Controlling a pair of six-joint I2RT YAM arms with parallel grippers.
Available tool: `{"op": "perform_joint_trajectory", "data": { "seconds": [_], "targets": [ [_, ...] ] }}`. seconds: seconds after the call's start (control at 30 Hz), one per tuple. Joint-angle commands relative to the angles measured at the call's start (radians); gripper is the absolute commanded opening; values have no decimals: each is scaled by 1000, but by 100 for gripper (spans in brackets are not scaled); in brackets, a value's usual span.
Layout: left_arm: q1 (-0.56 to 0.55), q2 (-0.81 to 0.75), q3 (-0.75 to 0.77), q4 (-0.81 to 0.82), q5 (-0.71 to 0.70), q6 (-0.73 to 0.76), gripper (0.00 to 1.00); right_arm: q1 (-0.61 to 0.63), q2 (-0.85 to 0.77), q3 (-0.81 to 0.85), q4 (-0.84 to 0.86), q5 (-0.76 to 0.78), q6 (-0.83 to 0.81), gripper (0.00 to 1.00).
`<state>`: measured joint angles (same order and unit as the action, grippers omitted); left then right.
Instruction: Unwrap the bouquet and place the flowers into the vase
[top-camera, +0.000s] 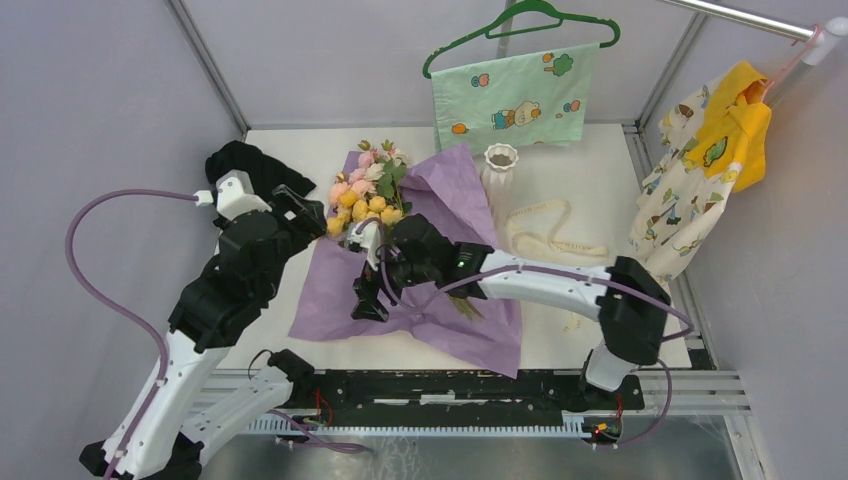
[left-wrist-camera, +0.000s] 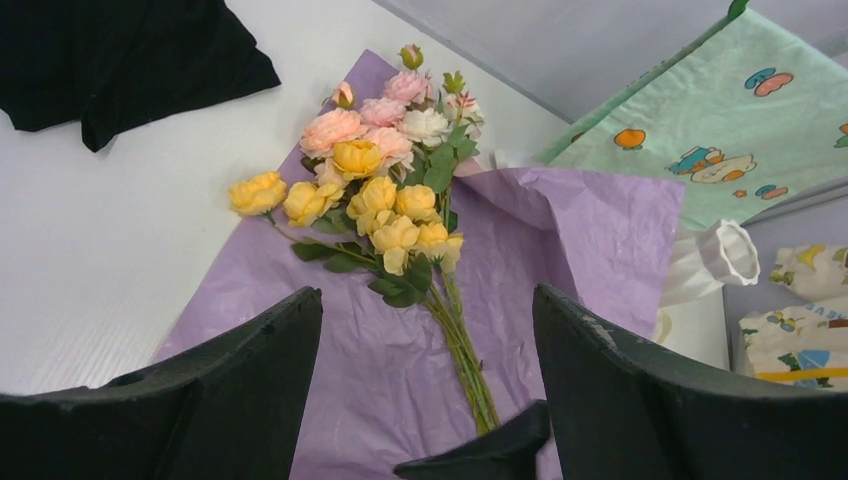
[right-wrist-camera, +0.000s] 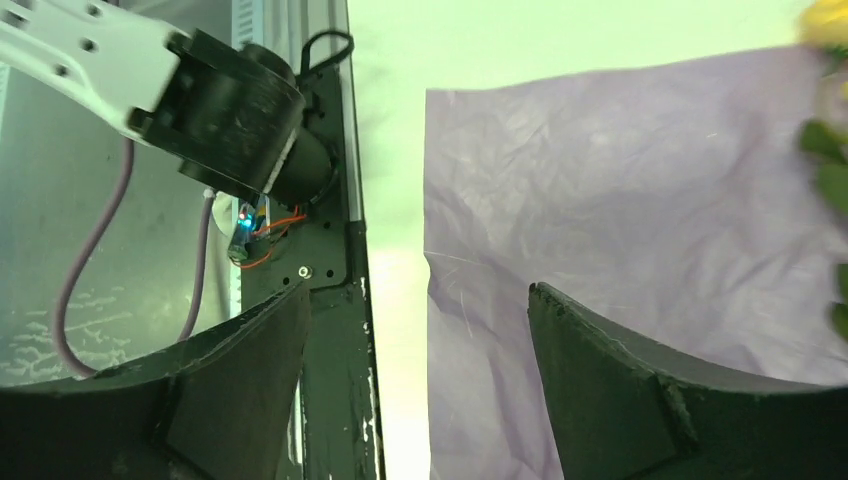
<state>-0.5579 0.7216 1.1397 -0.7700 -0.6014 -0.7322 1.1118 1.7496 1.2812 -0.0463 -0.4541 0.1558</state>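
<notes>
I saw the flowers (left-wrist-camera: 385, 200) lying flat on the opened purple wrapping paper (top-camera: 330, 290) in the middle of the surface (top-camera: 580, 170). In the top view their long axis ran from 11 o'clock to 5 o'clock, with the blooms at the 11 end and the stem ends at the 5 end. The white vase (top-camera: 499, 170) stood upright at 2 o'clock from the blooms, just beside a raised fold of the paper.

My right arm (top-camera: 540, 280) lay across the stems there and hid their middle. In the left wrist view the fold covered the vase's lower body. In the right wrist view the blooms were only a blurred strip at the right edge.

The left claw (left-wrist-camera: 425, 300) hung spread wide just left of the yellow blooms, gripping nothing. The right claw (right-wrist-camera: 418, 300) also gaped with nothing in it, above the paper's near-left edge.

A cream ribbon (top-camera: 545, 235) lay loose at 3 o'clock from the paper, and a black cloth (top-camera: 250, 165) at 10 o'clock.
</notes>
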Motion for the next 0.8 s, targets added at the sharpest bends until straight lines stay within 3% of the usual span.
{"op": "perform_joint_trajectory", "data": {
  "seconds": [0.0,0.2,0.27,0.5,0.77],
  "targets": [
    [-2,27,-20,50,35,5,82,-1,-156,-69,-30,166,-46,85],
    [-2,40,-131,124,140,-22,82,-40,-214,-75,-187,567,-73,75],
    [-2,46,-200,169,213,-46,82,-78,-214,-85,-218,637,-52,71],
    [-2,118,-400,269,344,-92,81,-266,-126,-82,-204,486,-14,62],
    [-2,94,-539,260,205,-184,81,-271,154,201,-266,456,-35,49]
  ]
}}
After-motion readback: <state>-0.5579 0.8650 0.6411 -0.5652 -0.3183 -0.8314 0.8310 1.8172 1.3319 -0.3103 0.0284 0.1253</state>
